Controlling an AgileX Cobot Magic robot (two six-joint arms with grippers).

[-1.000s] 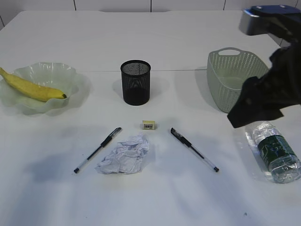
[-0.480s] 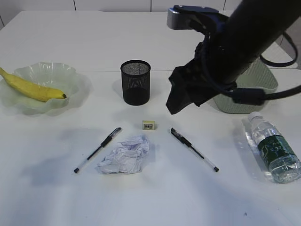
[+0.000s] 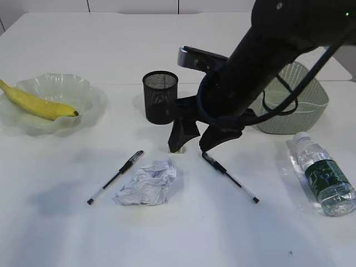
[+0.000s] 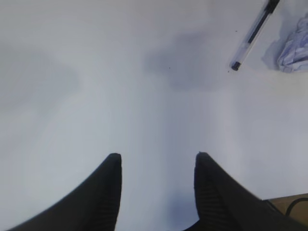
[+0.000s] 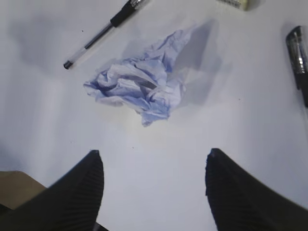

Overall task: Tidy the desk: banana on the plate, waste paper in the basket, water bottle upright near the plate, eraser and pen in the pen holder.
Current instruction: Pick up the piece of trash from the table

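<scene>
Black arm [image 3: 261,61], looped black cables, grey camera block; ribbed black fingers [image 5: 77,192]

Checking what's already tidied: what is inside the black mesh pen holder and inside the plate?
The plate holds the banana. The pen holder shows only dark mesh through its open top; no pen sticks out, and its bottom cannot be made out.

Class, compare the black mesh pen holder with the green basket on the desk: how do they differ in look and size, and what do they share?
The pen holder is black wire mesh; the basket is pale green plastic with a woven-look perforated wall. The pen holder is a narrow round cup; the basket is far wider and has a handle cut-out. The pen holder stands almost in full view, while the arm hides part of the basket. Both stand upright, open at the top, on the white desk.
</scene>
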